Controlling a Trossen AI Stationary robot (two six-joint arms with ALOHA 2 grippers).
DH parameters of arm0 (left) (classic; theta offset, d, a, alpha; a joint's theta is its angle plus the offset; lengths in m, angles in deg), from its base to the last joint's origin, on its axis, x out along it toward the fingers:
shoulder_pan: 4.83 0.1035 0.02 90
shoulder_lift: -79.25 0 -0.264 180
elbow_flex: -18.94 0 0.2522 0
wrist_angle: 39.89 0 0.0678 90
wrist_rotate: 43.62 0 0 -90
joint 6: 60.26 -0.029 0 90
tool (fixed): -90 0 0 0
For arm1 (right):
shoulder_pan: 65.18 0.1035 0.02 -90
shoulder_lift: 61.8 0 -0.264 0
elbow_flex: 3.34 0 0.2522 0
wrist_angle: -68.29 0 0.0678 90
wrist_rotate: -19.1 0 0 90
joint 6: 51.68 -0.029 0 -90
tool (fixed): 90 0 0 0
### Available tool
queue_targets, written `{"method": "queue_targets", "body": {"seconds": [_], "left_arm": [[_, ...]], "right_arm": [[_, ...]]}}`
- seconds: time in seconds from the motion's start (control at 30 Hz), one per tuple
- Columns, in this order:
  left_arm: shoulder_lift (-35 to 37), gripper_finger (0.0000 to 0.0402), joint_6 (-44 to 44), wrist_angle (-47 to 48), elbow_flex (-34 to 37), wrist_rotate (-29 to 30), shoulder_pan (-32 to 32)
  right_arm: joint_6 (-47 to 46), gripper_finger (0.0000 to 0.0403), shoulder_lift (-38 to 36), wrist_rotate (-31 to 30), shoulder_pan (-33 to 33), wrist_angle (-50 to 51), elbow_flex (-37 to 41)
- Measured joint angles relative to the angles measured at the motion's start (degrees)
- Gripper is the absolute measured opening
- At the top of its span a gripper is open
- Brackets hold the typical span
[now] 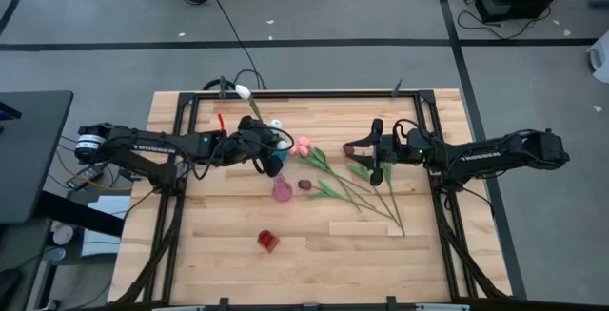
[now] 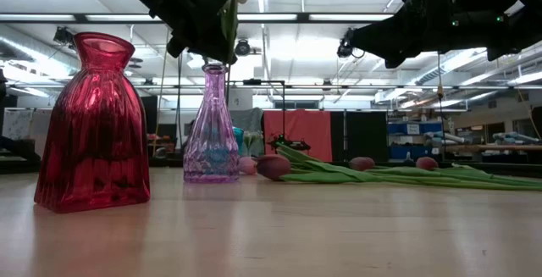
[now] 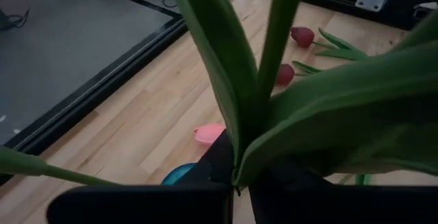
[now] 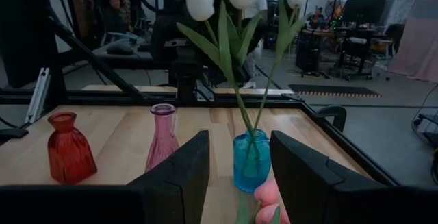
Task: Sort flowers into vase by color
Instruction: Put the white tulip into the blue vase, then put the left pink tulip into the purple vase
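The left gripper (image 1: 255,145) is clenched on a white tulip (image 1: 244,91), its stem entering the blue vase (image 4: 250,161), where two other white heads appear to stand already, though the leaves hide much. The pink vase (image 1: 283,191) sits at five o'clock from it, the red vase (image 1: 268,241) at six. The remaining flowers (image 1: 357,189) lie on the surface (image 1: 428,244) at three o'clock. The right gripper (image 1: 366,159) hovers over them, fingers released and empty. Risk: the stem could snag the rim and tip the narrow blue vase, or the arms could crowd each other.
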Motion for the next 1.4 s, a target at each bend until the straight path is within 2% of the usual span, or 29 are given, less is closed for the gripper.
{"method": "queue_targets", "body": {"seconds": [0.2,0.43,0.53,0.77,0.93,1.1,1.23,1.4], "left_arm": [[0.13,0.0054,0.23,0.29,0.11,0.07,0.03],[0.17,0.0132,0.09,2.18,0.28,2.70,0.08],[0.56,0.0153,-0.10,4.00,0.28,3.05,0.37],[7.05,0.0158,-0.03,6.23,0.16,2.46,-0.04],[13.16,0.0158,-0.03,8.92,0.04,1.60,-2.11],[15.61,0.0158,-1.34,11.00,0.13,0.85,-4.99],[15.50,0.0158,-2.76,5.31,3.14,3.39,-8.63],[14.99,0.0158,-3.02,-4.14,10.08,5.27,-12.28]], "right_arm": [[0.00,0.0164,0.00,0.02,0.00,0.00,0.00],[0.00,0.0164,0.00,0.02,-0.02,0.02,0.00],[0.00,0.0164,0.00,0.02,-0.02,0.10,0.00],[0.00,0.0164,-0.04,-0.31,-0.56,1.13,-0.02],[-0.16,0.0164,0.09,-0.37,-1.38,1.53,-0.02],[-0.64,0.0164,0.64,1.14,-1.14,3.09,-0.07],[-0.88,0.0164,1.65,2.64,0.26,9.82,-1.11],[-4.38,0.0164,4.68,-5.30,2.89,21.38,-6.05]]}}
